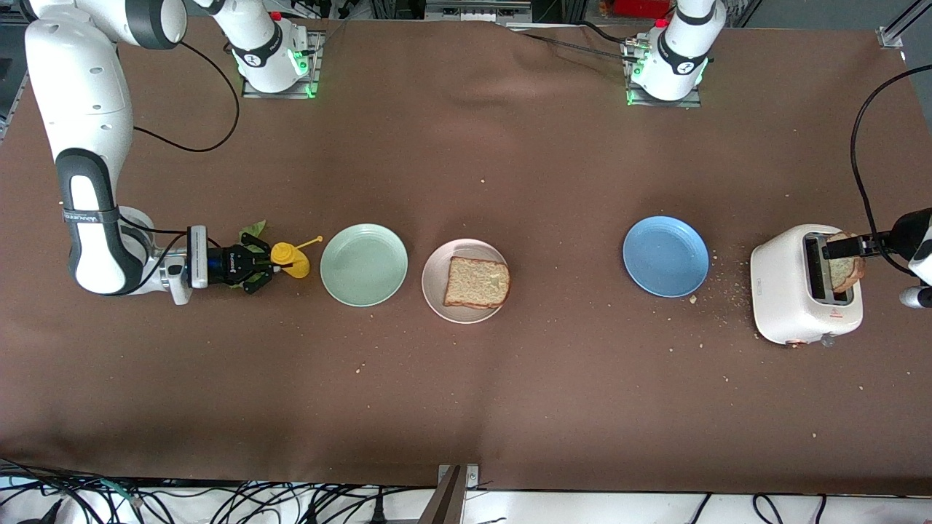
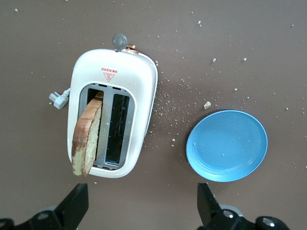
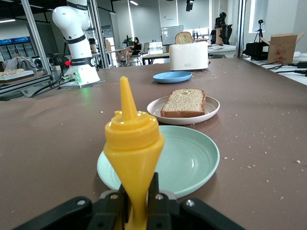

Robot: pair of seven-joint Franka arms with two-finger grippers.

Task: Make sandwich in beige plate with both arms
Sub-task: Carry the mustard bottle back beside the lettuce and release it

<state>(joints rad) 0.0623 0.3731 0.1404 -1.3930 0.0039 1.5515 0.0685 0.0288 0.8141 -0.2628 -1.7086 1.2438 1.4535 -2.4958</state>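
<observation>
The beige plate (image 1: 435,292) holds one brown bread slice (image 1: 477,282); both also show in the right wrist view, the plate (image 3: 207,109) and the slice (image 3: 184,102). A second slice (image 1: 848,266) stands in the white toaster (image 1: 794,291), also seen in the left wrist view (image 2: 86,139). A green lettuce leaf (image 1: 252,231) lies by my right gripper (image 1: 261,268). That gripper (image 3: 139,201) is shut on a yellow squeeze bottle (image 3: 133,143), held sideways with its nozzle toward the mint-green plate. My left gripper (image 2: 142,208) is open and empty, high over the table beside the toaster (image 2: 144,86).
A mint-green plate (image 1: 364,264) lies between the yellow bottle (image 1: 290,260) and the beige plate. A blue plate (image 1: 665,256) lies between the beige plate and the toaster. Crumbs are scattered round the toaster. A black cable runs at the left arm's end.
</observation>
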